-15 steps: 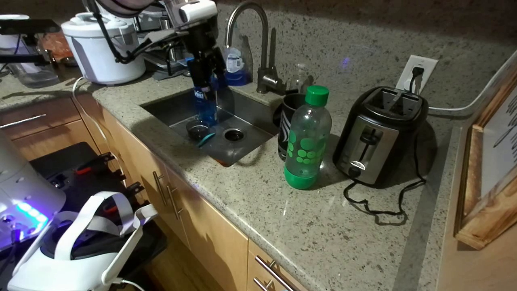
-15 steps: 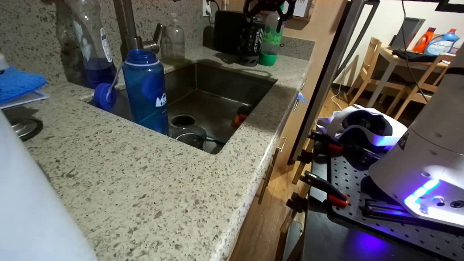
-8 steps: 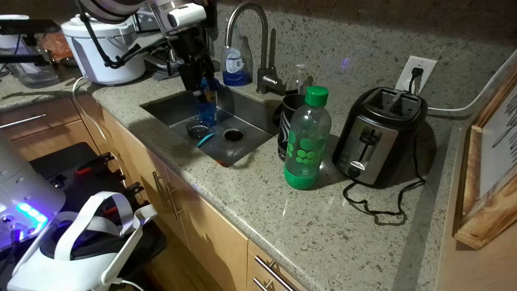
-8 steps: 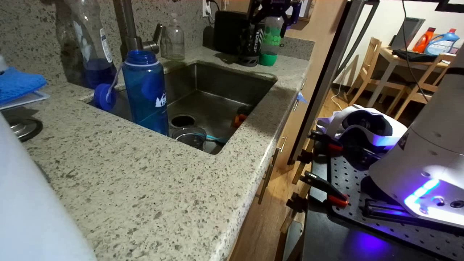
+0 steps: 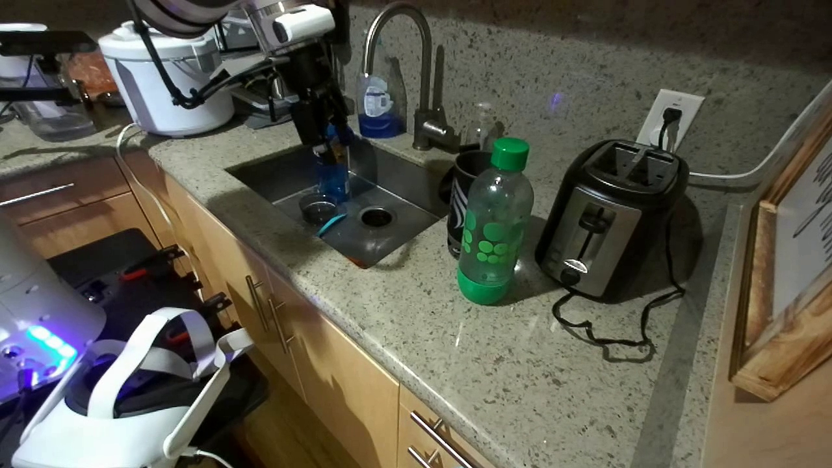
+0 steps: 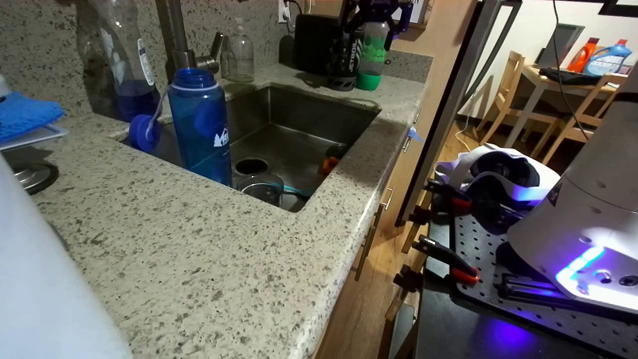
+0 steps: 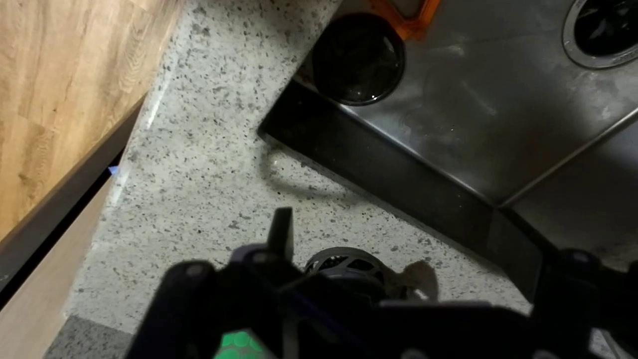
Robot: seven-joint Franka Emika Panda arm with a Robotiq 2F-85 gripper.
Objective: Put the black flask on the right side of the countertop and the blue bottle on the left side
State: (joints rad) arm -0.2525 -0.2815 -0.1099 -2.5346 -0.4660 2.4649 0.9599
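Note:
The blue bottle (image 6: 199, 129) stands upright in the sink with its cap (image 6: 145, 133) hanging open; it also shows in an exterior view (image 5: 333, 179), partly behind the gripper. The black flask (image 6: 344, 60) stands upright on the counter right of the sink, partly behind a green-capped clear bottle (image 5: 495, 221). In the wrist view the flask's vented base (image 7: 349, 259) shows beyond the gripper parts. My gripper (image 6: 369, 37) is open and empty, its fingers wide apart. It hangs in the air and overlaps the flask and green bottle in that view; it also shows in an exterior view (image 5: 335, 146).
A toaster (image 5: 611, 221) with a loose cord stands beside the bottles. The faucet (image 5: 426, 78), a soap bottle (image 5: 382, 107) and a glass bottle (image 6: 239, 55) line the back. A glass bowl (image 5: 318, 208) and orange item (image 7: 408, 25) are in the sink. A white cooker (image 5: 166, 84) stands left.
My gripper has dropped lower and shifted a little left in an exterior view, then barely moved. It stays open. The bottles and flask have not moved.

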